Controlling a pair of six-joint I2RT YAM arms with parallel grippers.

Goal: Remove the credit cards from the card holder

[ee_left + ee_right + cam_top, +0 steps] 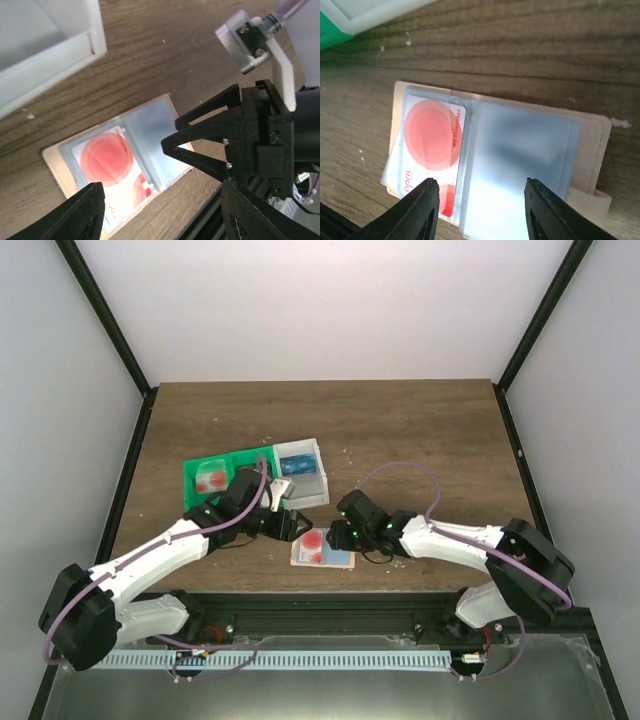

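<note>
The card holder lies open on the table near the front edge, tan with two blue-grey panels. A pale credit card with red circles sits in its left panel; the right panel looks empty. My right gripper hovers just above the holder, open, fingers straddling the fold with nothing between them. My left gripper is open too, just left of the holder, its fingers well above the table. The right gripper shows in the left wrist view over the right panel. A blue card lies in the white box.
A translucent white box stands behind the holder, beside a green compartment tray with a red-marked card in it. The box wall is close to the left gripper. The black front rail runs in front of the holder's near edge.
</note>
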